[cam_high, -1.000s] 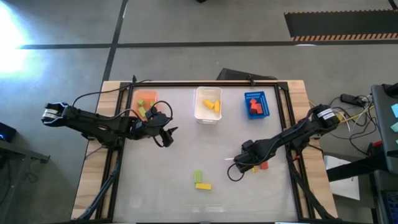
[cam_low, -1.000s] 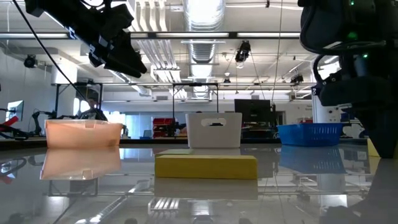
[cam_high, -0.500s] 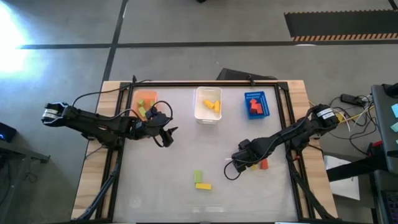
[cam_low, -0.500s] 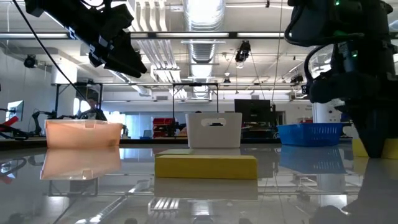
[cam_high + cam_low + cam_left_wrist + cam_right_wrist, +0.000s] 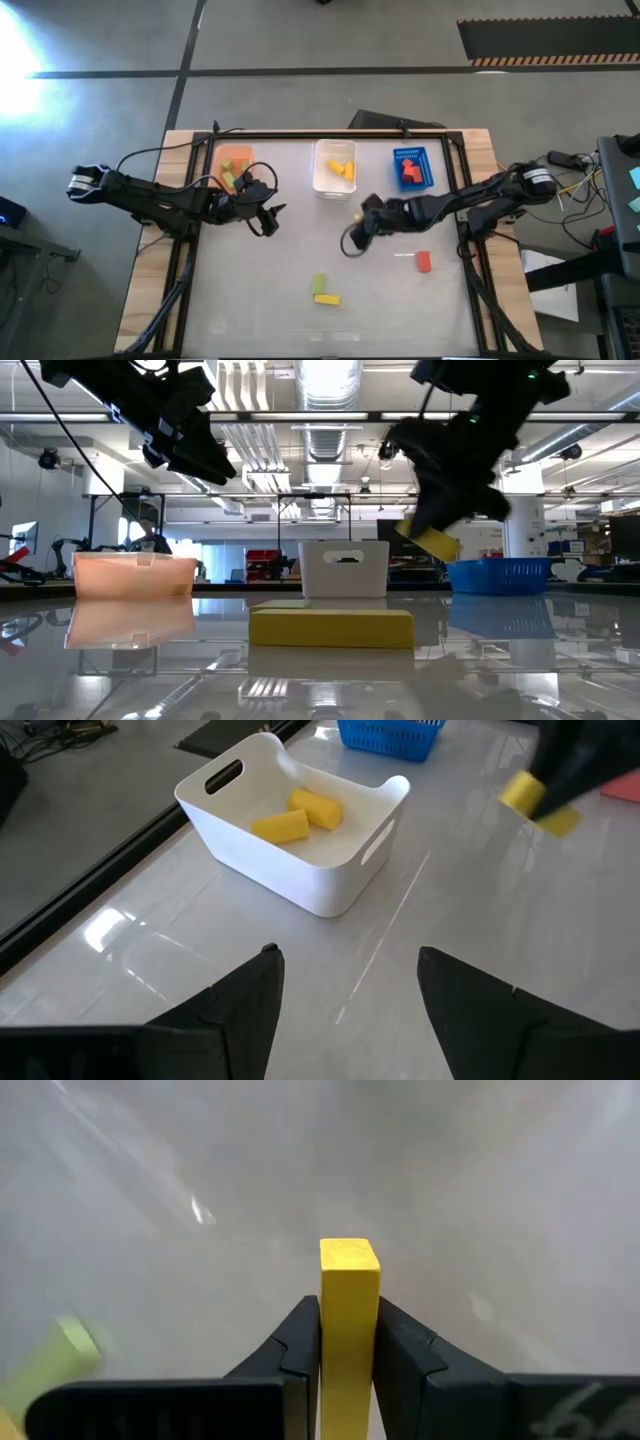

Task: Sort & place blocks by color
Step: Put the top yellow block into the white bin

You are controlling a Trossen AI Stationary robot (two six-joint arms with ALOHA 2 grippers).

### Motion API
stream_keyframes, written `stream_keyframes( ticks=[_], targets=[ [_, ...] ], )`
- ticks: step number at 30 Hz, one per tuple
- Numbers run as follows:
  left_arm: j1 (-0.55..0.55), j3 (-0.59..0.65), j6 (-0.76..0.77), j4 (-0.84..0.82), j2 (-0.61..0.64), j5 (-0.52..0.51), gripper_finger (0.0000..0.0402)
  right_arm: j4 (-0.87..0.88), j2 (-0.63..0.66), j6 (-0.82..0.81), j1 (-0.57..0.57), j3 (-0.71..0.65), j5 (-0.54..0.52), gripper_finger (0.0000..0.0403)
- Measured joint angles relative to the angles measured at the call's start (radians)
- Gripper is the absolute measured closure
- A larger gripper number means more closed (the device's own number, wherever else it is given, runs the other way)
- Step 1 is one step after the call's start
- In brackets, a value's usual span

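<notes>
Right gripper (image 5: 358, 222), which a second ago was low by the red block (image 5: 423, 262), now pinches a yellow block (image 5: 349, 1320) and carries it toward the white bin (image 5: 334, 184), while the left gripper (image 5: 268, 214) waits open beside the orange bin (image 5: 233, 153).

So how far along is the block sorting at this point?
Done: green blocks lie in the orange bin, two yellow blocks in the white bin, red blocks in the blue bin. In hand: the right gripper carries a yellow block. Left on the table: a red block, a green block and a yellow one. The left gripper waits open.
</notes>
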State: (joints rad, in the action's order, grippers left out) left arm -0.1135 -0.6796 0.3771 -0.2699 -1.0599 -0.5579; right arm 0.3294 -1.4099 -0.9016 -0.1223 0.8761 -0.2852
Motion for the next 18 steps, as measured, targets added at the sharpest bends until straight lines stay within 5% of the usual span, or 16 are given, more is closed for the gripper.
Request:
stream_keyframes(
  ticks=[9, 18],
  targets=[
    [-0.001, 0.001, -0.018, 0.000, 0.000, 0.000, 0.0187, -0.486, -0.019, 0.495, 0.188, -0.002, -0.234, 0.0350],
    [-0.001, 0.001, -0.018, 0.000, 0.000, 0.000, 0.0187, -0.794, -0.227, 0.605, 0.317, -0.005, -0.267, 0.0350]
  ],
)
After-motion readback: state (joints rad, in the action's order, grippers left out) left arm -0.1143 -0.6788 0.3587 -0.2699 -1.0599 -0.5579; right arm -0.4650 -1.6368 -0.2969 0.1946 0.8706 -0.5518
